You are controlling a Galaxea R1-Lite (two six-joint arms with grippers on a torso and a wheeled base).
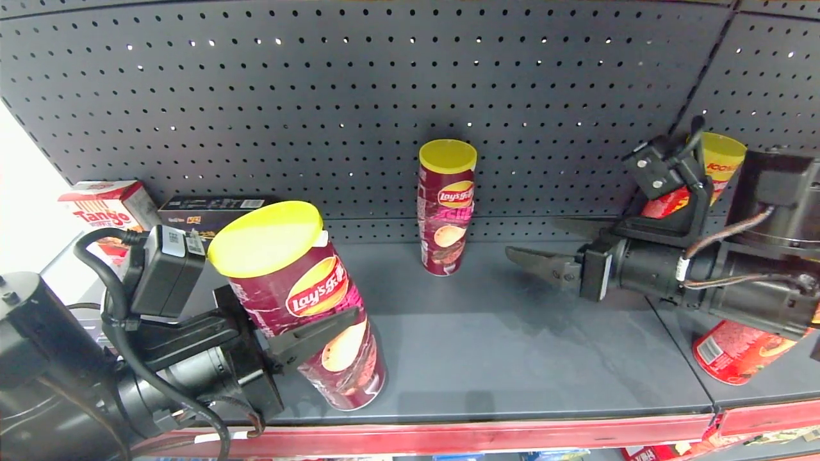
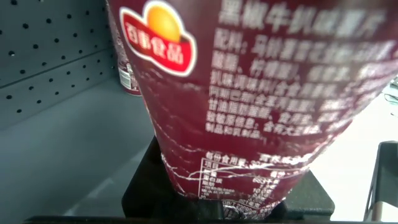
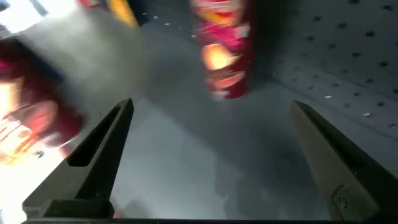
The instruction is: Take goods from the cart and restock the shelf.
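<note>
Left hand grips maroon chip can, near upright, top leaning left.

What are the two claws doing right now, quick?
Left claw: closed, holding the maroon chip can.
Right claw: open, holding nothing.

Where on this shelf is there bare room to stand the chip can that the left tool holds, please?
Widest bare patch: middle front of the shelf board, between the held chip can and the front-right red can, before the upright chip can; the open right tool hangs over its back part. Crowded: back left with two boxes, and the right end.
</note>
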